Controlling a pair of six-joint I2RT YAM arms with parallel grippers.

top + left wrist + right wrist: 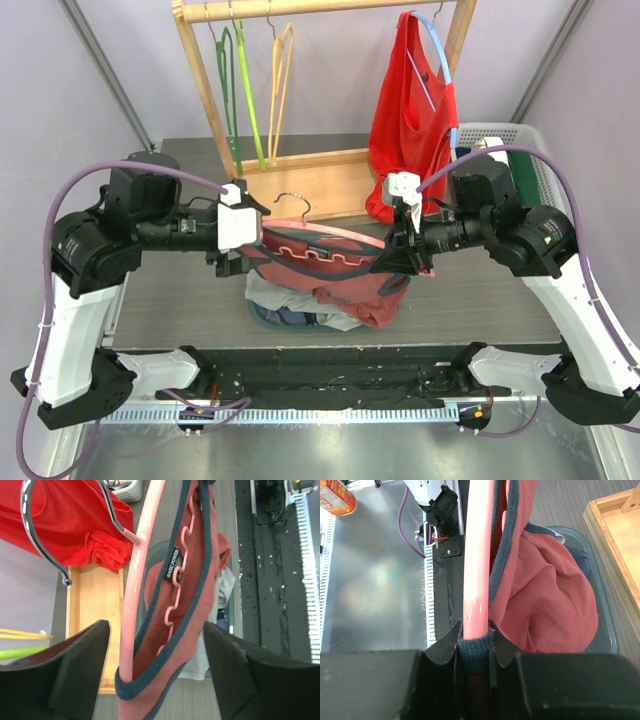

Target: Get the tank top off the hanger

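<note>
Landmark: the wooden rack (305, 185) at the far side of the bench (170, 310); all places are given relative to it.
Pink hanger (330, 232): held in the air just in front of the rack's base board, on the arms' side. Its long axis runs left to right, parallel to the rack's top rail.
Hook (295, 203): in the top view it is seen on the rack side of the hanger's arch.
Tank top (545, 605): salmon with dark blue-grey trim, still on the pink hanger. The trimmed edge is stretched along the hanger's long axis, and the body falls away from the rack's height into the tray.
Sewn label (172, 564): seen at the trim, inside the neck opening.
Left tool (156, 630): spread wide, one finger on either side of the hanger's left end, where the trim is looped round; no contact is seen.
Right tool (474, 647): pinched narrow on the hanger's right end, with the dark trim caught between the fingers.
Tray (606, 610): bluish, on the bench in front of the rack and below the pink hanger; loose clothes are piled in it.
On the rack's rail: a green hanger (245, 90) and a yellow hanger (280, 75) to the left, a red garment (410, 110) on a blue hanger (445, 70) to the right.
White basket (500, 128): just right of the rack.
</note>
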